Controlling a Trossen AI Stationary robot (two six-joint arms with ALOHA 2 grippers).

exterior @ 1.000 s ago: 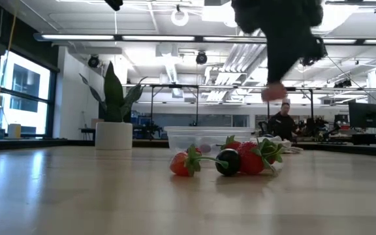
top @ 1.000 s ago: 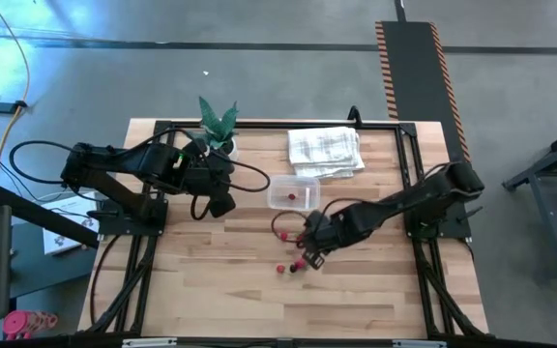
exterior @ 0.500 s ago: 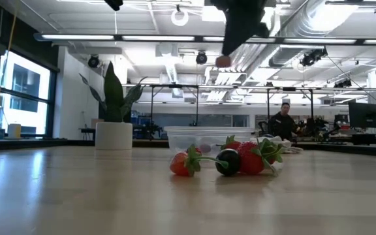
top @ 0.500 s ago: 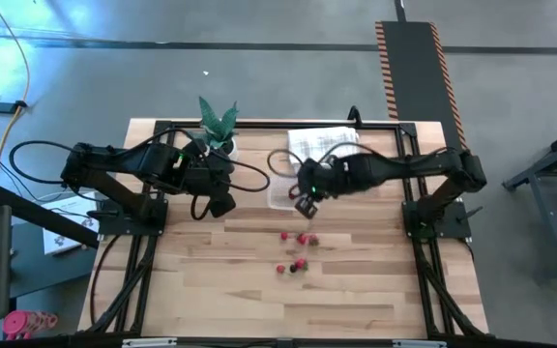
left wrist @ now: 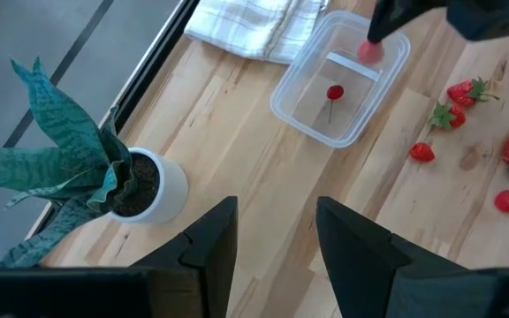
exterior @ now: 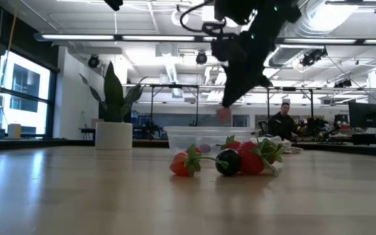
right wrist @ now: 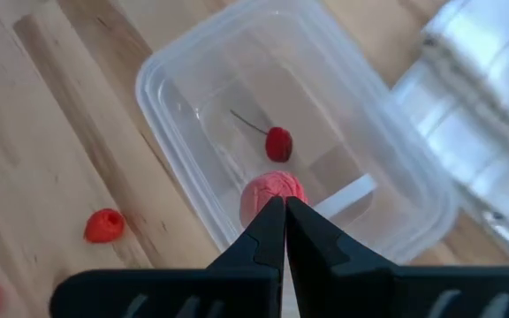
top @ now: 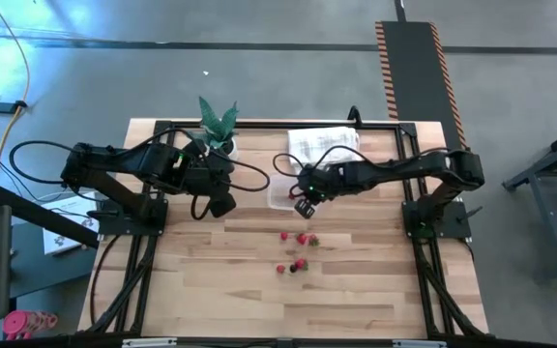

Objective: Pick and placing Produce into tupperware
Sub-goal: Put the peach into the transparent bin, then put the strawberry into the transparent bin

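Right gripper [right wrist: 284, 210] over the tupperware [right wrist: 175, 71]
Its fingers were pinched together on a pink berry [right wrist: 272, 193], arm stretched across the table; left gripper [left wrist: 274, 231] waited open.

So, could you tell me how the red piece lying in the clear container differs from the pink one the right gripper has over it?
The red cherry lies on the container floor, free; the pink piece is held above it, pinched in the right gripper. The cherry is darker, smaller and trails a thin stem; the pink piece is paler, rounder, with no stem showing. Both sit within the container's outline. The left gripper waits near the potted plant.
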